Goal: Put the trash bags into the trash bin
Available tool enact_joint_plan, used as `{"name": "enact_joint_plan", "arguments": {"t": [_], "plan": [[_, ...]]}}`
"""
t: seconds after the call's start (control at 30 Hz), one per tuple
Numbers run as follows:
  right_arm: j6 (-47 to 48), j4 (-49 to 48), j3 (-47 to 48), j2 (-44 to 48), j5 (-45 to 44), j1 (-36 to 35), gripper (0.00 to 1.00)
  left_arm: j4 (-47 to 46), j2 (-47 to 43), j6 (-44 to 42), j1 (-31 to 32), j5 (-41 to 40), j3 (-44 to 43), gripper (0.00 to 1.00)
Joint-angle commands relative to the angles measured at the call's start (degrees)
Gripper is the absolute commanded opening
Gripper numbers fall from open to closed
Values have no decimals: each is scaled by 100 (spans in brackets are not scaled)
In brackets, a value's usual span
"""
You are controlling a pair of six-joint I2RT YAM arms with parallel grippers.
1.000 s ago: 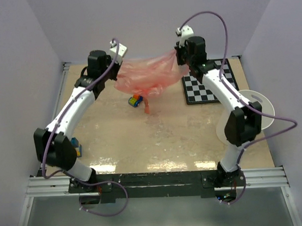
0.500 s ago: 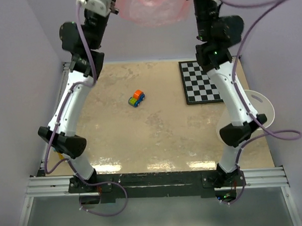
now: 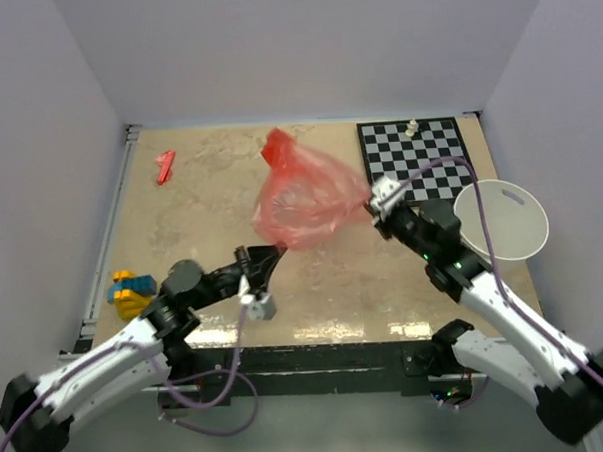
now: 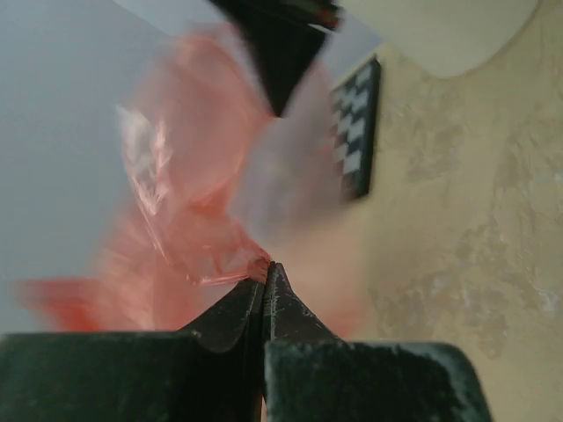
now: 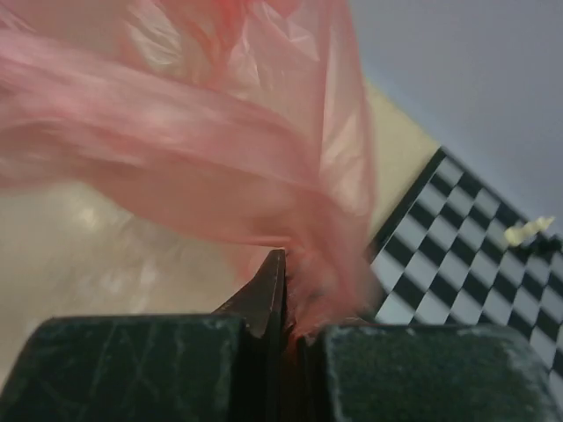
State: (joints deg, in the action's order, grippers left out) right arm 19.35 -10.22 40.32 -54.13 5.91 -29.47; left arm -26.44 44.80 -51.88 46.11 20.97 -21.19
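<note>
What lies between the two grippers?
The trash bag, its edges pinched by the left gripper and the right gripper, as the top view shows.

L pincer (image 3: 271, 253) & R pincer (image 3: 373, 209) both clamped tight, raised, reaching inward.

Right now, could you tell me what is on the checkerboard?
On the checkerboard, a pale chess piece stands near the far edge; the right gripper covers the near left corner.
</note>
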Motion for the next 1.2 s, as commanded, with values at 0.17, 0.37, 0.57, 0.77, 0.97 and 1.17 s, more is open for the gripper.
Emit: {"name": "enact_joint_plan", "arguments": {"t": [0.17, 0.37, 0.57, 0.77, 0.97, 1.17], "plan": [[-493, 1655, 923, 1014, -97, -50, 0, 2538, -1038, 1661, 39, -1258, -1571, 0], [-1056, 646, 2040, -1237, -1126, 20, 0, 1758, 431, 2402, -241, -3415, -2134, 0], [-671, -181, 3821, -3451, -1523, 608, 0, 914, 2276, 2613, -1717, -3133, -3380, 0], [-283, -358, 7764, -5606, -1445, 891, 0, 271, 4271, 2253, -2308, -2880, -6426, 0], [-512, -1986, 10666, -5919, -330, 698, 0, -210, 5547, 2577, -2151, -1633, -10225, 0], [998, -5209, 6337, -3853, 542, 100, 2, -3039, 5058, 639, -1167, -605, -8486, 0]]}}
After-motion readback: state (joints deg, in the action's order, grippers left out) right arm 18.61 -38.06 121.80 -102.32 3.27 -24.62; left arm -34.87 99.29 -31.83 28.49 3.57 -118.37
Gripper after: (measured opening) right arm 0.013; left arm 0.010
